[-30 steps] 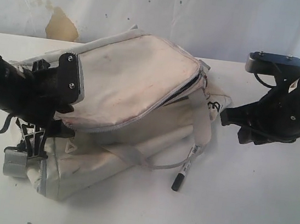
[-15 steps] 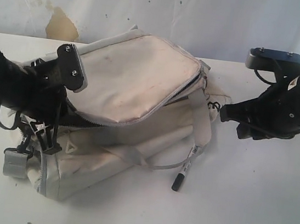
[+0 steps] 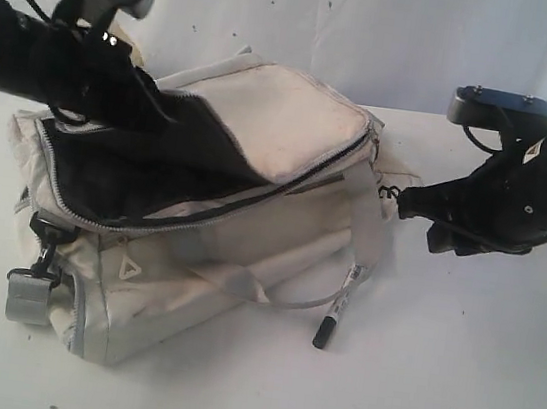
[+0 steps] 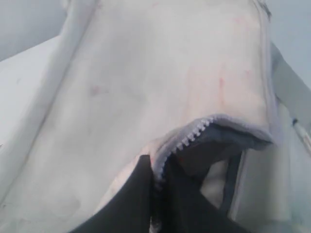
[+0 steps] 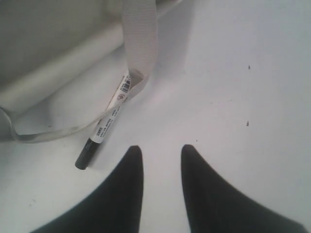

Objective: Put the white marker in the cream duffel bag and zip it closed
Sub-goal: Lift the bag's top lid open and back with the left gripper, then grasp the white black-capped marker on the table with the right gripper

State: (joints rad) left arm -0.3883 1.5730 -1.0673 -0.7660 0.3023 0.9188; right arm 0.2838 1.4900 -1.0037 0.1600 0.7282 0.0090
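Leftmost: left gripper (image 4: pixel 157 165) up high, black fingers (image 4: pixel 141 194) pressed together, pinching the zipper edge of the top flap (image 3: pixel 284 125). Grey zipper teeth (image 4: pixel 192 136) run out from between the fingertips.

Below and to the right of those fingers: large, soft, smudged cream duffel bag (image 3: pixel 250 232) lying on the white table (image 3: pixel 451 389). Flap held up at its left corner, mouth gaping, dark lining (image 3: pixel 126 175) showing directly beneath the pinch. Right end of the flap lies flat on the bag. Black clip (image 3: pixel 47 235) and grey strap pad (image 3: pixel 27 295) hang at the bag's left end, well under the left fingers.

Middle: grey webbing strap (image 3: pixel 368 217) drapes down the bag's right side onto the table, between the two grippers.

Next: slim white marker (image 3: pixel 342 294) outside the bag, flat on the table, black cap (image 3: pixel 322 334) pointing away from the bag. Its barrel end sits at the strap's foot; whether they touch I cannot tell.

Right: right gripper (image 5: pixel 160 155) over bare table, fingers (image 5: pixel 129 179) spread with a clear gap, nothing between them. Marker lies near the fingertips, on their bag side, not touching. Bag's right end is close by the fingertips.
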